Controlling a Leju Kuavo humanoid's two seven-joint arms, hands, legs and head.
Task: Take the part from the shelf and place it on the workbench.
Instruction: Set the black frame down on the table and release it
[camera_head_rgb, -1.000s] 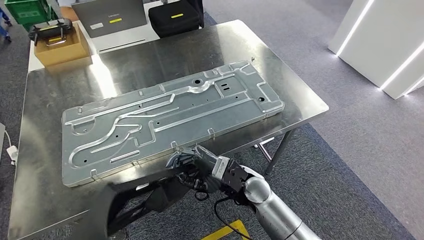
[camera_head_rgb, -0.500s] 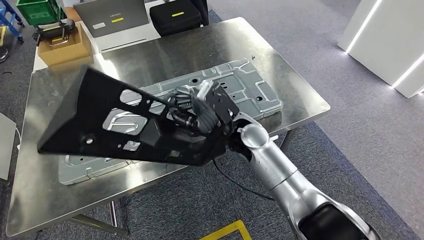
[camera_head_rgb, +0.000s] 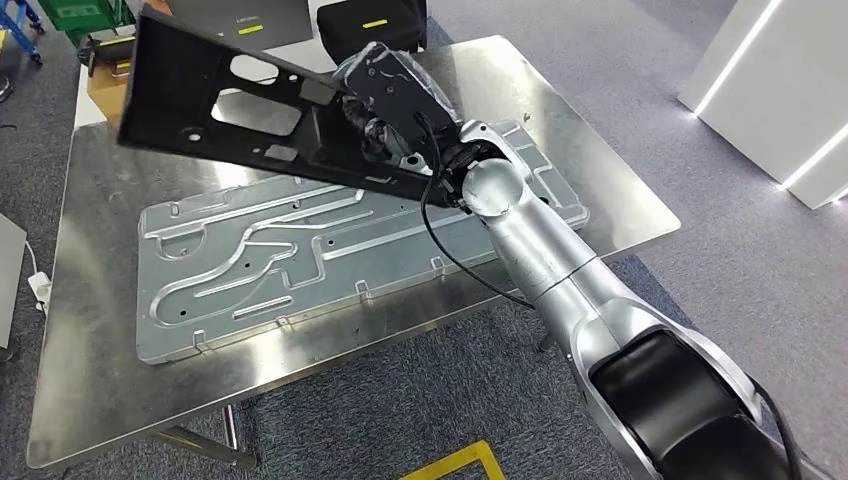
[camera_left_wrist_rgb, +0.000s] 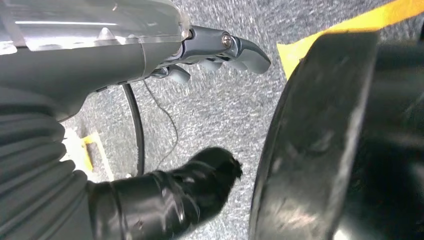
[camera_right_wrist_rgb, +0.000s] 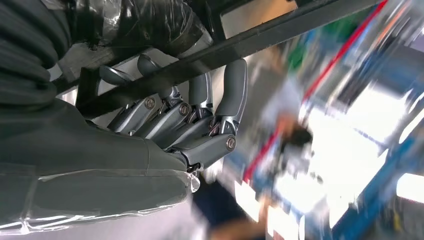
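Note:
My right hand (camera_head_rgb: 385, 95) grips a flat black part (camera_head_rgb: 215, 105) with cut-out windows and holds it in the air above the steel workbench (camera_head_rgb: 610, 190). The part reaches from the hand toward the bench's far left corner. In the right wrist view the fingers (camera_right_wrist_rgb: 200, 110) curl around a dark bar of the part (camera_right_wrist_rgb: 280, 32). My left hand (camera_left_wrist_rgb: 210, 47) hangs over grey carpet with its fingers apart and nothing in them.
A large stamped metal panel (camera_head_rgb: 300, 265) lies along the workbench under the held part. Behind the bench stand a cardboard box (camera_head_rgb: 100, 85), a laptop (camera_head_rgb: 250, 15) and a black case (camera_head_rgb: 370, 30). White lit blocks (camera_head_rgb: 780, 70) stand at the right.
My right arm has swung the black part up toward the far side. The view has shifted slightly.

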